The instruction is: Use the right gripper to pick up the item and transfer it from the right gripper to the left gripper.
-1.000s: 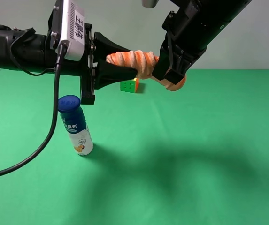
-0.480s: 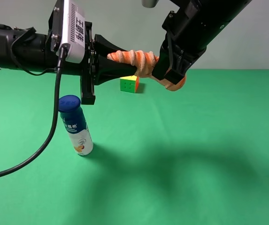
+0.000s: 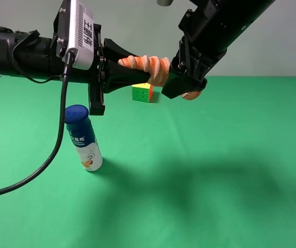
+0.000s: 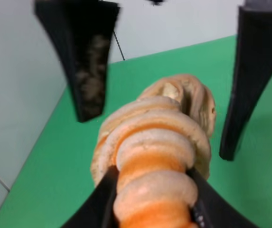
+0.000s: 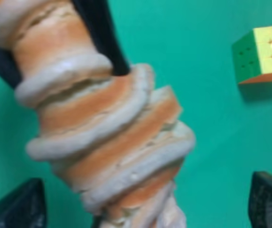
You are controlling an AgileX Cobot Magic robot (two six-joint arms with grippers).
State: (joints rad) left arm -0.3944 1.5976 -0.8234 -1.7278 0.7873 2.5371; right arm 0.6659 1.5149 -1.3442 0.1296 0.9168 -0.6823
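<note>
The item (image 3: pixel 148 64), an orange roll with cream spiral ribs, hangs level in the air above the green table. My left gripper (image 3: pixel 140 66), the one with the silver-white box, is shut on the roll's left part with its long black fingers (image 4: pixel 108 199). My right gripper (image 3: pixel 188 88), blocky and black, is at the roll's right end with its jaws spread. In the left wrist view the roll (image 4: pixel 159 156) runs away between those two jaws without touching them. In the right wrist view the roll (image 5: pixel 107 123) is free of my right gripper (image 5: pixel 143 204), whose jaws sit at the lower corners.
A blue-capped white bottle (image 3: pixel 84 138) stands on the green table (image 3: pixel 215 165) below the left arm. A yellow-green-orange puzzle cube (image 3: pixel 142 92) sits farther back, under the roll, and also shows in the right wrist view (image 5: pixel 264 54). A thick black cable (image 3: pixel 44 160) hangs from the left arm.
My right gripper's jaws have opened off the roll's right end. My left gripper stays shut on the roll, which has hardly moved.
</note>
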